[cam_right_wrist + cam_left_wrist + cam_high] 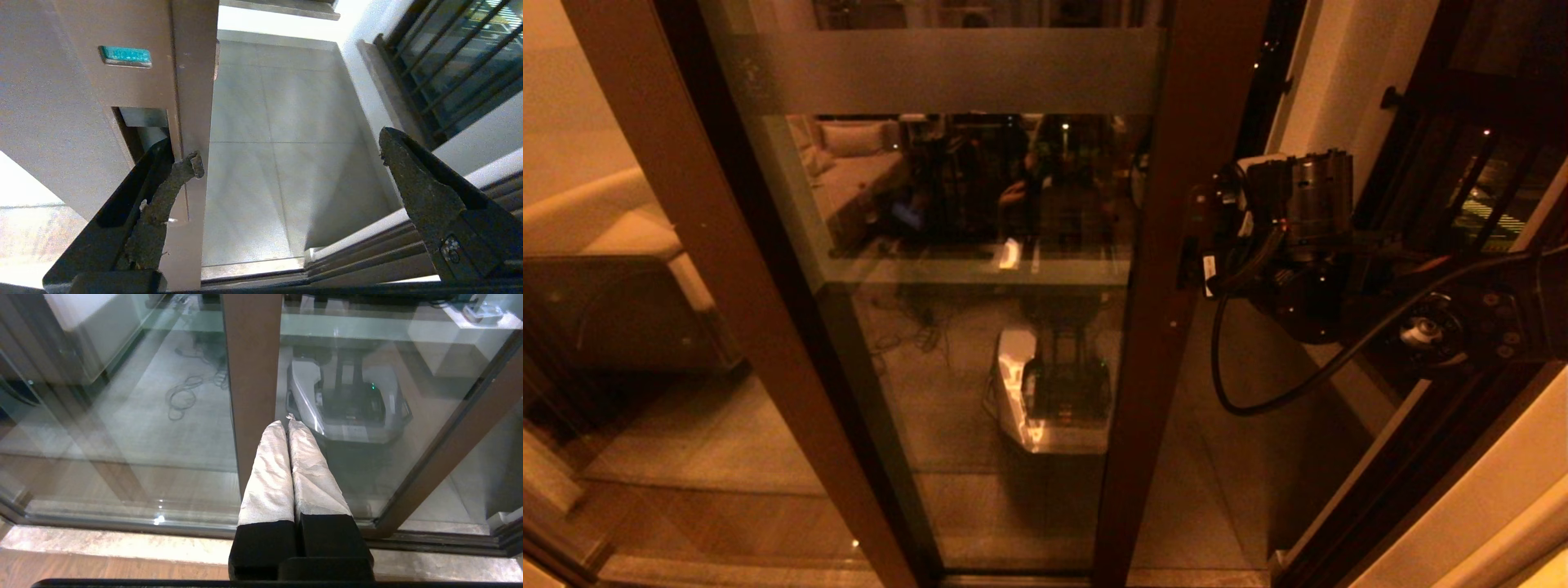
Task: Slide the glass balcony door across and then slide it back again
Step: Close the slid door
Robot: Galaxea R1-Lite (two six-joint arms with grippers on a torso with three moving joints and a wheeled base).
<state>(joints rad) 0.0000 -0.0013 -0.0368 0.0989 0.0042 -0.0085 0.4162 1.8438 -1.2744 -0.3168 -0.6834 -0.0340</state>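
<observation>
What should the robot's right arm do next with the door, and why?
Probably pull the door back toward the robot's right. The right tool is open, with one finger hooked at the handle recess in the door's edge, and a gap onto the balcony floor already shows beside it.

There was one glass balcony door (980, 269), carrying one frosted band (947, 72) and one recessed handle (141, 126). Two grippers showed: the right gripper (288, 157) with two fingers spread apart, the handle beside one of them, and the left gripper (289, 426) with two fingers pressed together.
</observation>
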